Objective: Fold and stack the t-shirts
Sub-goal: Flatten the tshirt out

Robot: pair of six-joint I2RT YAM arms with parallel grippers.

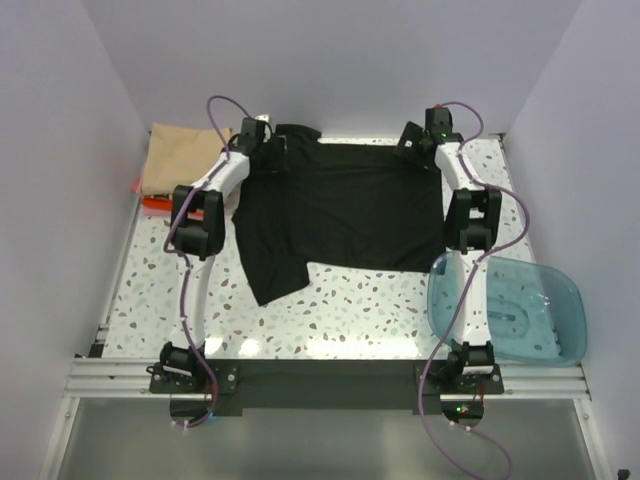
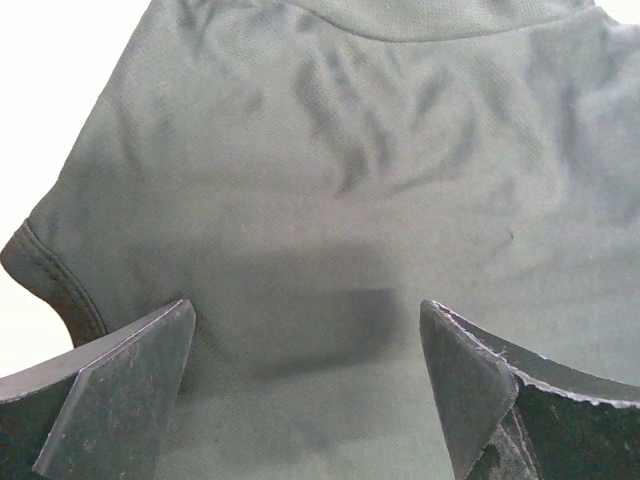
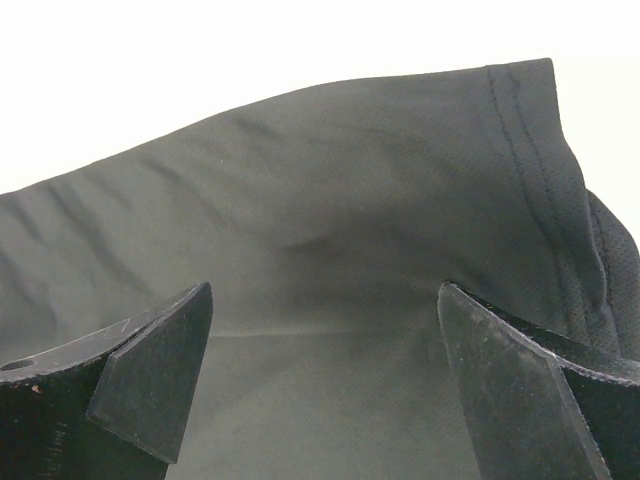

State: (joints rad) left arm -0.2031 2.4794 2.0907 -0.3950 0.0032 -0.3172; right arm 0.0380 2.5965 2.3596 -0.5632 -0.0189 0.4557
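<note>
The black t-shirt lies spread on the speckled table, one sleeve pointing to the near left. My left gripper is open at the shirt's far left corner; in the left wrist view its fingers straddle black cloth near a sleeve hem. My right gripper is open at the far right corner; its fingers straddle black cloth by a stitched hem. The tan-beige shirt lies folded at the far left on the red-orange shirt, of which only an edge shows.
A translucent teal plastic bowl sits at the near right, beside the right arm. White walls enclose the table on three sides. A metal rail runs along the near edge by the arm bases.
</note>
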